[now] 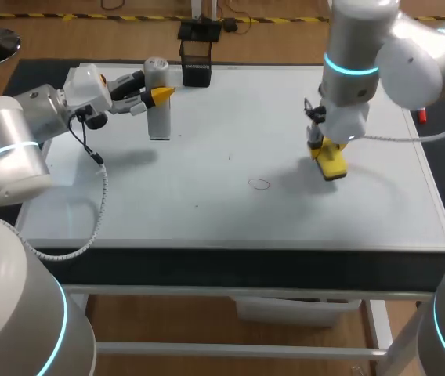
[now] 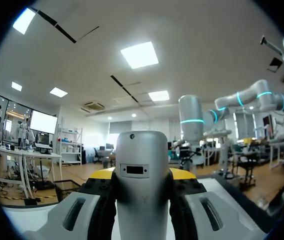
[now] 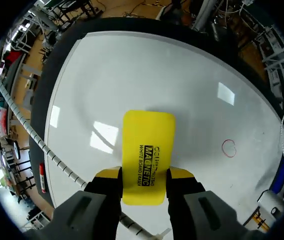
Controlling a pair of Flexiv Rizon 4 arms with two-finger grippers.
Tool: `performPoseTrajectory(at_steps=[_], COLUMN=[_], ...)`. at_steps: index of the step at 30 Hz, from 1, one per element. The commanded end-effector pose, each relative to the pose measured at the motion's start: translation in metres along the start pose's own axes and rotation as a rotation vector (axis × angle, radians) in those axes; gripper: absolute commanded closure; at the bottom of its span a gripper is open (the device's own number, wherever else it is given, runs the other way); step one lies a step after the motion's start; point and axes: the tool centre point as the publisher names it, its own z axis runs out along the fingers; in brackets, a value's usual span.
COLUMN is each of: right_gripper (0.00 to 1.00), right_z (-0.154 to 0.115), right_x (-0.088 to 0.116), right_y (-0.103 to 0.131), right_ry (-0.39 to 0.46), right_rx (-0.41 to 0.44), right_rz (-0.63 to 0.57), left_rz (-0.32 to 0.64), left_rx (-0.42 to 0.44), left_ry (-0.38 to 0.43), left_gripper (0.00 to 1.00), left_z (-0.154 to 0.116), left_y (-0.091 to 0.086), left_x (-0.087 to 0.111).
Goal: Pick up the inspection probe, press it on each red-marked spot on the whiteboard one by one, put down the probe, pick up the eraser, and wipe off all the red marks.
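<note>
While the yellow eraser [image 3: 148, 156] sits clamped in the right gripper [image 3: 145, 174], one red ring is on the whiteboard [image 1: 230, 223].

Both yellow fingertips press the eraser's narrow end from opposite sides, and its long body points out ahead of them, low over the right part of the board; whether it touches the surface cannot be told. The red mark [image 1: 259, 184], a small open circle, lies near the board's middle, apart from the eraser on its left side. Toward the far left corner the grey inspection probe [image 1: 160, 124] is held upright with its foot clear of the board, and the left gripper [image 1: 158, 95] is closed around its upper part, a finger on each side. Just beyond it at the board's far edge stands a black holder [image 1: 197, 64].
</note>
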Motion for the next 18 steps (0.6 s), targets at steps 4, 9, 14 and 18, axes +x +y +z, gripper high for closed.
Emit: performPoseTrajectory(at_steps=[4, 9, 14, 18], right_gripper=[1.0, 1.0, 1.0, 1.0], right_z=[0.002, 0.004, 0.004, 0.003], right_x=[-0.054, -0.086, -0.112, -0.132], right_y=[0.02, 0.02, 0.018, 0.016], right_ry=[-0.008, -0.016, -0.024, -0.04], right_rx=[0.036, 0.029, 0.025, 0.017], right_rz=[-0.107, -0.157, -0.187, -0.194], left_rz=[0.0, 0.0, 0.0, 0.0], left_rx=[0.0, 0.0, 0.0, 0.0], left_ry=[0.001, 0.001, 0.001, 0.001], left_gripper=[1.0, 1.0, 1.0, 1.0], left_z=[0.0, 0.0, 0.0, 0.0], left_y=[-0.001, -0.001, -0.001, -0.001], left_x=[0.0, 0.0, 0.0, 0.0])
